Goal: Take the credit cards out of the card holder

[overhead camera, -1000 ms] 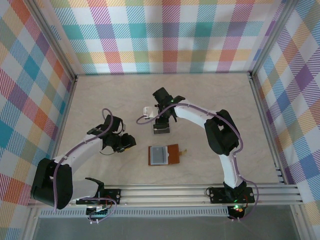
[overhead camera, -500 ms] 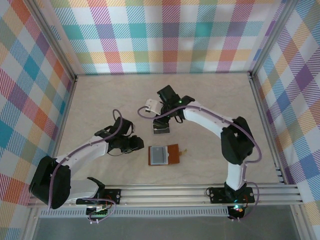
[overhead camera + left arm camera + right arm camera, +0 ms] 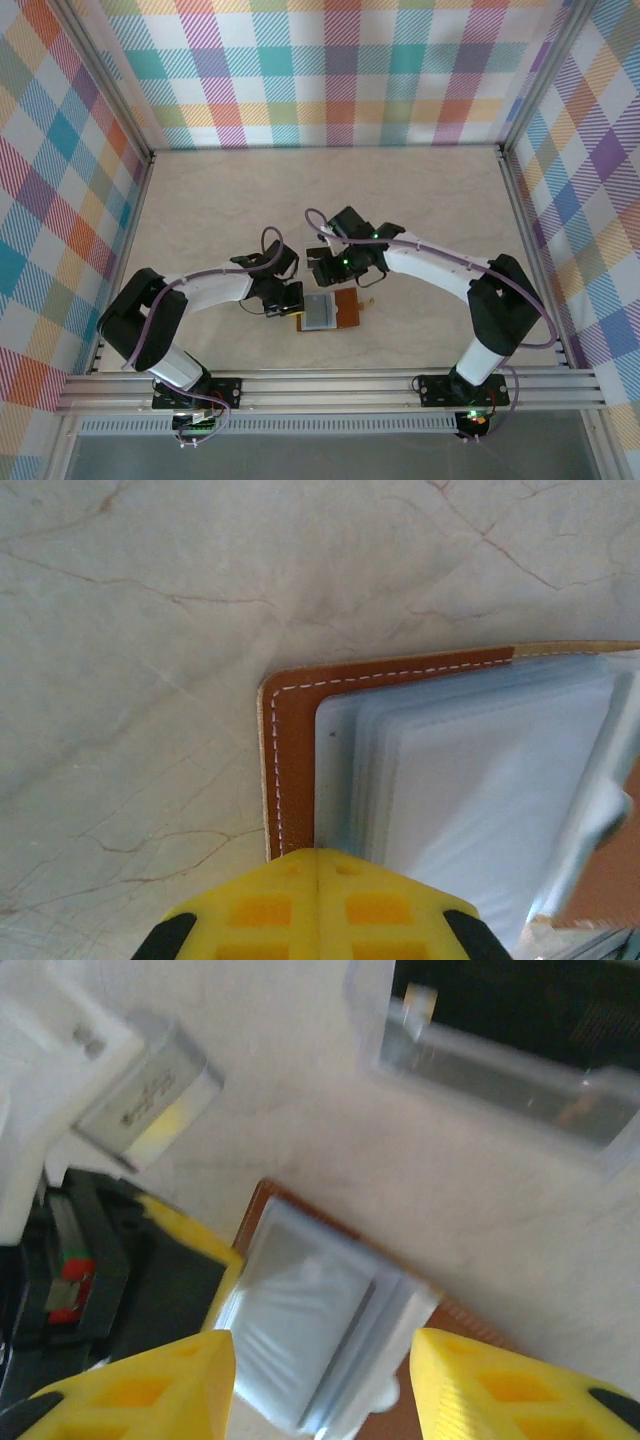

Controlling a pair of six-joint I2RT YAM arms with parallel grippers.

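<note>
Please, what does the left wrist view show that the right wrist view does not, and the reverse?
Left wrist view: white stitching along the card holder's brown corner, close up, past shut jaws. Right wrist view: a clear plastic sleeve holding something dark, beyond the holder, and the right gripper, jaws apart. Both: the open card holder, grey-blue pockets up, on the marble table, with the left gripper at its edge.

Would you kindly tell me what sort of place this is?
Likely a lab robot test cell: plaid backdrop walls, an aluminium rail bearing the left arm and right arm, a marble-look tabletop.
</note>
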